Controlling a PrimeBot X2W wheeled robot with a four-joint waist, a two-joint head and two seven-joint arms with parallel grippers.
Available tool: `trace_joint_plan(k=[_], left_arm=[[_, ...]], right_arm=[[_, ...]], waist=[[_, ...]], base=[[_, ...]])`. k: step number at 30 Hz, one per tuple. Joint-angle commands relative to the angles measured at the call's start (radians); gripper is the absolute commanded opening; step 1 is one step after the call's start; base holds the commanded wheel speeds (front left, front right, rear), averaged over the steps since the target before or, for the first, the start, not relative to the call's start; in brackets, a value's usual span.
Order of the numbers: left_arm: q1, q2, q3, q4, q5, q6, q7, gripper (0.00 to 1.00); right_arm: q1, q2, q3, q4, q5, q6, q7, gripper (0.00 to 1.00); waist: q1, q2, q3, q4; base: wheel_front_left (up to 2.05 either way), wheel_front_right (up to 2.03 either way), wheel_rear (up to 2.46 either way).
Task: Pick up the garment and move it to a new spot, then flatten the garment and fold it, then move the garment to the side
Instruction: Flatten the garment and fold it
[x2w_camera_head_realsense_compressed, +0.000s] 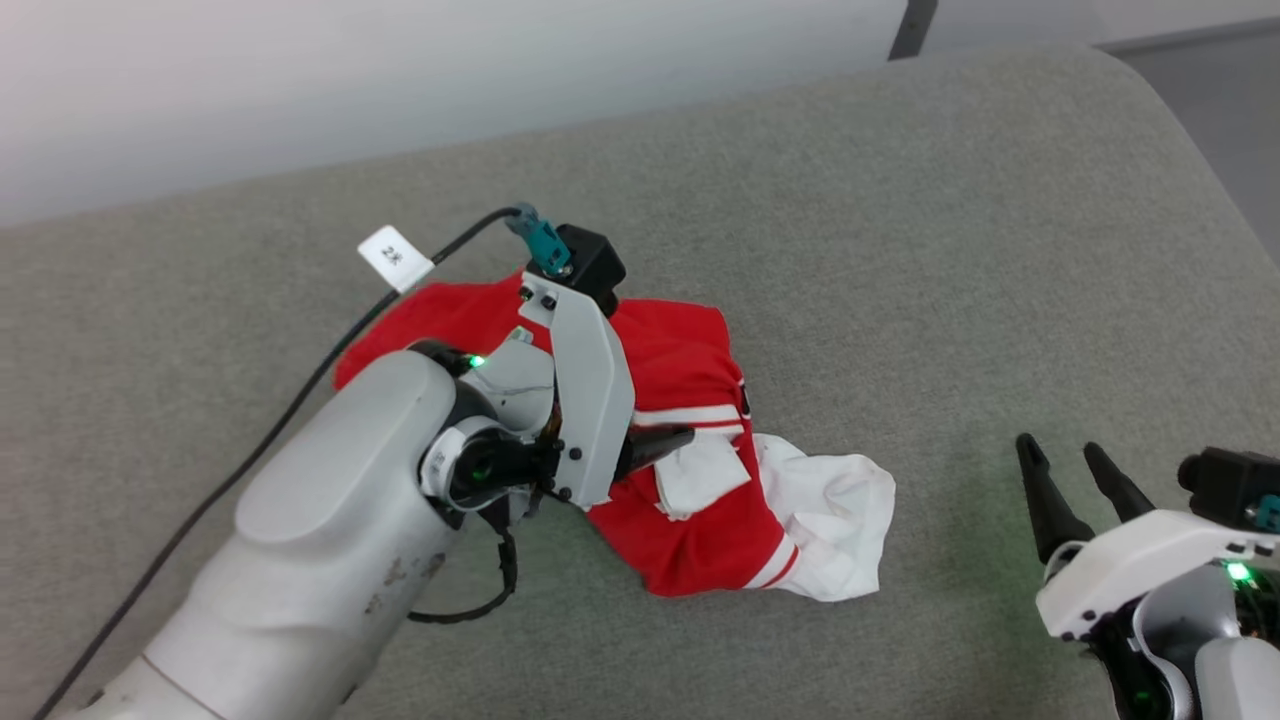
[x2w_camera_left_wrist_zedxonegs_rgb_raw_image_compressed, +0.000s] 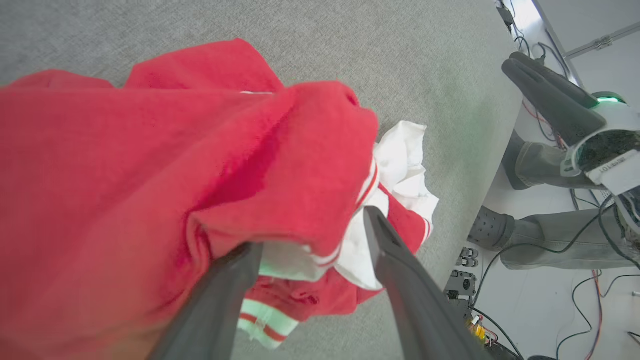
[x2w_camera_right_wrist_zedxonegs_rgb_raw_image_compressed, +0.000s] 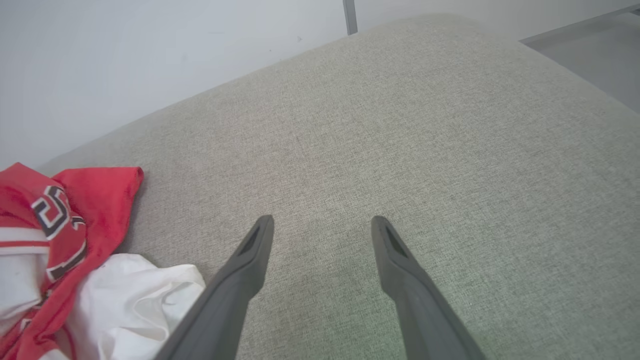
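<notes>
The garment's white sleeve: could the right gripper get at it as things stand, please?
Probably yes. The right gripper is open, and bare grey cushion lies between it and the white sleeve; the left arm sits over the garment's red body instead.

The garment (x2w_camera_head_realsense_compressed: 690, 380) lies crumpled in a loose heap on the grey fabric-covered tabletop (x2w_camera_head_realsense_compressed: 900, 250). It is a red jersey, bunched and folded over itself, not spread flat. A white sleeve (x2w_camera_head_realsense_compressed: 840, 520) with red stripes by its edge spills out at the heap's right side. Black, white-outlined lettering (x2w_camera_right_wrist_zedxonegs_rgb_raw_image_compressed: 55, 220) shows on one fold, perhaps part of a numeral, too creased to read
</notes>
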Motion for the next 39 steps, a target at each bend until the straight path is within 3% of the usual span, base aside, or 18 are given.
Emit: trace_joint_plan(k=[1,14,31,32,33,34,35,39], left_arm=[[0.002,0.007,0.001,-0.025,-0.005,0.007,0.010,1.00],[0.127,0.038,-0.007,-0.232,-0.074,0.129,0.110,1.00],[0.141,0.048,0.027,-0.130,-0.056,0.129,0.019,1.00],[0.139,0.045,0.027,-0.123,-0.058,0.127,0.018,0.55],[0.137,0.042,0.028,-0.118,-0.060,0.125,0.014,0.47],[0.136,0.038,0.030,-0.112,-0.063,0.125,0.013,0.47],[0.137,0.034,0.029,-0.104,-0.068,0.128,0.020,0.00],[0.128,0.029,0.030,-0.100,-0.083,0.134,0.041,0.00]], right_arm=[[0.021,0.002,-0.009,-0.001,-0.009,-0.001,0.000,1.00],[0.041,0.003,-0.019,-0.040,-0.018,-0.001,0.009,1.00],[0.025,0.004,-0.008,-0.030,-0.005,-0.001,-0.006,1.00],[0.025,0.004,-0.008,-0.029,-0.005,-0.001,-0.008,1.00],[0.023,0.004,-0.008,-0.028,-0.005,-0.001,-0.008,1.00],[0.022,0.004,-0.008,-0.028,-0.006,-0.001,-0.009,1.00],[0.021,0.004,-0.007,-0.027,-0.007,-0.001,-0.010,1.00],[0.017,0.004,-0.008,-0.022,-0.007,-0.001,-0.012,1.00]], waist=[[0.0000,0.0000,-0.019,0.016],[0.0000,0.0000,-0.046,0.027],[0.0000,0.0000,-0.005,-0.018],[0.0000,0.0000,-0.004,-0.018],[0.0000,0.0000,-0.003,-0.017],[0.0000,0.0000,-0.002,-0.016],[0.0000,0.0000,-0.002,-0.016],[0.0000,0.0000,-0.003,-0.009]], base=[[0.00,0.00,0.00],[0.00,0.00,0.00],[0.00,0.00,0.00],[0.00,0.00,0.00],[0.00,0.00,0.00],[0.00,0.00,0.00],[0.00,0.00,0.00],[0.00,0.00,0.00]])
